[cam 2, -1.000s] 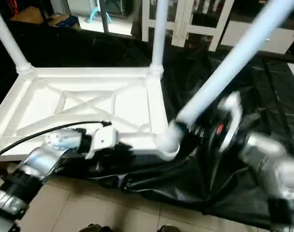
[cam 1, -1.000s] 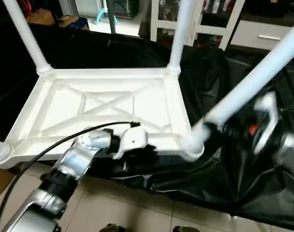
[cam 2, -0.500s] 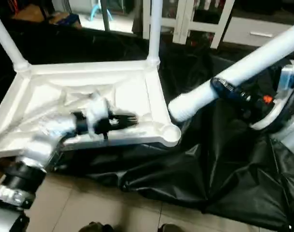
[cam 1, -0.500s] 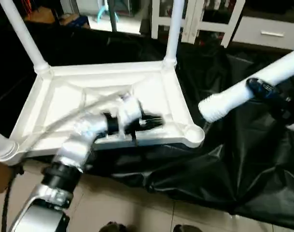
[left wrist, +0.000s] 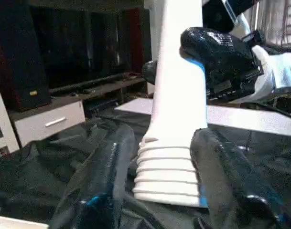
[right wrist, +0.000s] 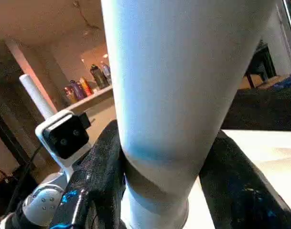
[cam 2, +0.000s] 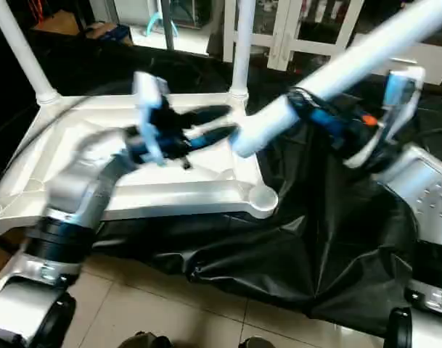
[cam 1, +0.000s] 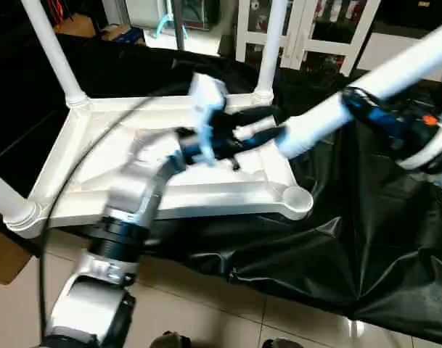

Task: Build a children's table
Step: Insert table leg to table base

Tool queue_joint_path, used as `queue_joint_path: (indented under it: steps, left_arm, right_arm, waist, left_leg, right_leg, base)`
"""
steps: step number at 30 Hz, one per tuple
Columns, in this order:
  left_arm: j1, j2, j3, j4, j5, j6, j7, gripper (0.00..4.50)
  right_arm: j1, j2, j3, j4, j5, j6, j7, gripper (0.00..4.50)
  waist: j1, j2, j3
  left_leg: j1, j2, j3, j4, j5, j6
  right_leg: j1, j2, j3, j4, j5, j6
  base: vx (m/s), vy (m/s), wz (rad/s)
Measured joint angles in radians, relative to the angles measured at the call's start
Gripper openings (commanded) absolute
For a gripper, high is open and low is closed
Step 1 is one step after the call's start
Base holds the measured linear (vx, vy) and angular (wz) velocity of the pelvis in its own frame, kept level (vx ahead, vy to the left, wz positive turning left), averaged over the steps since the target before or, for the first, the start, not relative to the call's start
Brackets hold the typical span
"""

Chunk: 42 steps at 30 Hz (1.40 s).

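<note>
Right end effector (cam 2: 329, 123) grips fourth leg (cam 2: 337, 72), left end effector (left wrist: 162, 186) open around its ribbed end; next: seat it in empty corner socket (cam 1: 297, 197).

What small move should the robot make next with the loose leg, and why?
Probably close the left end effector on the ribbed end of the loose leg to steady it: its fingers straddle that end, the right end effector grips the shaft, and the near right corner socket stands empty.
</note>
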Motion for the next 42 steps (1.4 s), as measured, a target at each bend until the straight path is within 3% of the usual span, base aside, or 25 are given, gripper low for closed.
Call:
queue_joint_path:
  steps: [6,15,16,23,24,25,27,30,35,42]
  left_arm:
    - [-0.007,-0.008,-0.009,0.004,0.001,0.026,-0.002,2.95]
    - [-0.03,-0.049,-0.038,0.031,-0.047,0.233,0.0,3.69]
    - [-0.035,-0.049,-0.041,0.036,-0.047,0.26,0.002,3.93]
    - [-0.067,-0.039,-0.085,0.063,0.012,0.284,0.027,4.38]
    - [-0.069,-0.039,-0.086,0.07,0.014,0.284,0.03,4.38]
    - [-0.069,-0.039,-0.086,0.076,0.014,0.284,0.032,3.87]
    - [-0.07,-0.04,-0.086,0.076,0.013,0.286,0.032,4.02]
    - [-0.07,-0.041,-0.086,0.076,0.011,0.288,0.032,3.57]
    - [-0.07,-0.048,-0.084,0.077,0.008,0.286,0.032,3.21]
    - [-0.07,-0.063,-0.059,0.08,0.004,0.277,0.052,3.12]
  right_arm:
    - [0.004,0.0,0.032,-0.037,-0.02,0.015,-0.009,1.78]
    - [0.005,-0.001,0.072,-0.082,-0.021,0.039,0.008,1.78]
    - [0.005,-0.002,0.073,-0.087,-0.022,0.04,0.009,1.78]
    - [0.017,-0.007,0.075,-0.103,-0.036,0.038,0.009,1.78]
    - [0.02,-0.009,0.077,-0.103,-0.038,0.038,0.009,1.78]
    - [0.02,-0.009,0.08,-0.103,-0.042,0.037,0.009,1.78]
    - [0.021,-0.01,0.082,-0.103,-0.047,0.031,0.009,1.78]
    - [0.02,-0.012,0.082,-0.104,-0.054,0.029,0.009,1.78]
    - [0.02,-0.01,0.082,-0.104,-0.062,0.015,0.008,1.78]
    - [0.008,0.024,0.075,-0.1,-0.069,-0.013,-0.022,1.78]
  waist:
    - [0.001,0.001,0.0]
    - [0.006,0.001,0.0]
    - [0.007,0.001,0.0]
    - [0.014,0.002,-0.001]
    - [0.014,0.002,-0.001]
    - [0.014,0.003,-0.002]
    - [0.016,0.003,-0.002]
    - [0.019,0.003,-0.002]
    - [0.023,0.004,-0.002]
    - [0.022,0.005,-0.003]
  left_leg:
    - [-0.001,0.001,0.0,0.002,0.0,0.0]
    - [-0.001,0.001,-0.001,0.01,0.001,0.001]
    - [-0.001,0.001,-0.001,0.01,0.001,0.002]
    - [0.0,0.001,-0.003,0.013,0.001,0.002]
    - [0.0,0.001,-0.003,0.014,0.001,0.002]
    - [0.0,0.001,-0.003,0.014,0.001,0.002]
    - [0.0,0.001,-0.003,0.014,0.001,0.002]
    - [0.0,0.001,-0.003,0.014,0.001,0.002]
    - [-0.001,0.001,-0.003,0.014,0.001,0.002]
    - [0.0,0.001,-0.003,0.015,0.001,0.002]
  right_leg:
    - [0.0,0.0,0.0,0.002,0.0,0.0]
    - [0.002,0.0,0.001,0.005,0.002,0.0]
    - [0.002,0.0,0.001,0.006,0.002,0.0]
    - [0.002,0.0,0.001,0.01,0.002,0.0]
    - [0.002,0.0,0.001,0.01,0.002,0.0]
    - [0.002,0.0,0.001,0.01,0.002,0.0]
    - [0.002,0.0,0.001,0.01,0.002,0.0]
    - [0.002,0.0,0.001,0.01,0.002,0.0]
    - [0.002,-0.001,0.001,0.011,0.002,0.0]
    - [0.002,-0.001,0.001,0.011,0.002,0.0]
  base:
    - [0.0,0.0,0.0]
    - [0.0,0.0,0.0]
    - [0.0,0.0,0.0]
    - [0.0,0.0,0.0]
    - [0.0,0.0,0.0]
    - [0.0,0.0,0.0]
    - [0.0,0.0,0.0]
    - [0.0,0.0,0.0]
    - [0.0,0.0,0.0]
    - [0.0,0.0,0.0]
